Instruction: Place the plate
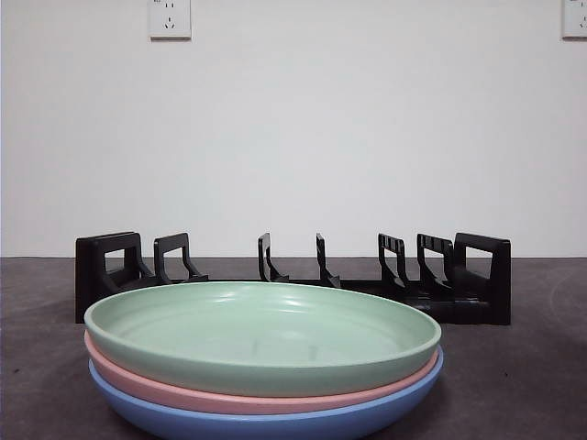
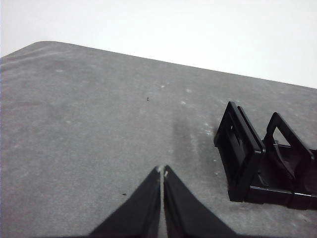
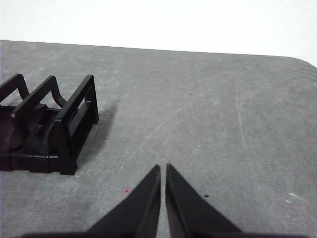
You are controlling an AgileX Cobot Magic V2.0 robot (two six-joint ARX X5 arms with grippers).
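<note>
A stack of three plates sits near the front of the table in the front view: a green plate on top, a pink plate under it and a blue plate at the bottom. A black plate rack stands behind them with upright dividers and nothing in it. My left gripper is shut and empty over bare table beside one end of the rack. My right gripper is shut and empty beside the rack's other end. Neither gripper shows in the front view.
The grey table runs back to a white wall with a socket high at the left and another at the top right. Bare table lies to both sides of the rack.
</note>
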